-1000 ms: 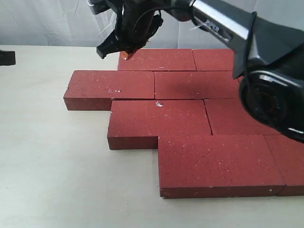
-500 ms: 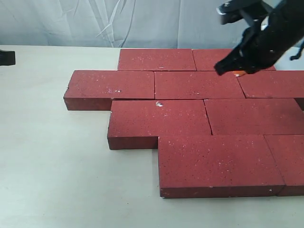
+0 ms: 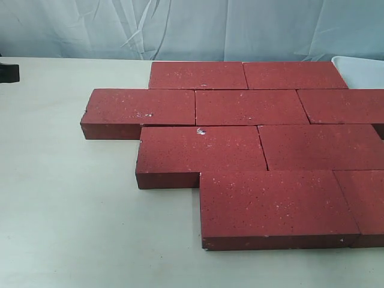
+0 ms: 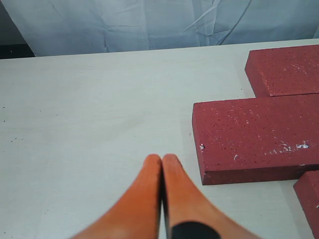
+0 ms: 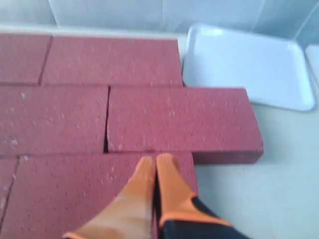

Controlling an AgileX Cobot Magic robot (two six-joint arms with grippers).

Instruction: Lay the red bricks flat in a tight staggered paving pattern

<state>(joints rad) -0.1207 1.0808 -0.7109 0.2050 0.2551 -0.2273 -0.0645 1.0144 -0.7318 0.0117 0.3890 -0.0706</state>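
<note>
Several red bricks (image 3: 240,138) lie flat on the table in four staggered rows, edges touching. No arm shows in the exterior view. In the left wrist view my left gripper (image 4: 162,160) is shut, orange fingers pressed together with nothing between them, over bare table beside the end of the second row's leftmost brick (image 4: 256,137). In the right wrist view my right gripper (image 5: 156,160) is shut and empty, above the right side of the paving, near the end brick (image 5: 179,122) that juts toward the tray.
A white tray (image 5: 249,64) stands at the back right, beside the bricks; its corner (image 3: 360,69) shows in the exterior view. A dark object (image 3: 8,72) sits at the far left edge. A pale cloth hangs behind the table.
The right arm swept from the back left of the paving across to the right and has left the exterior view. The bricks have not moved.
</note>
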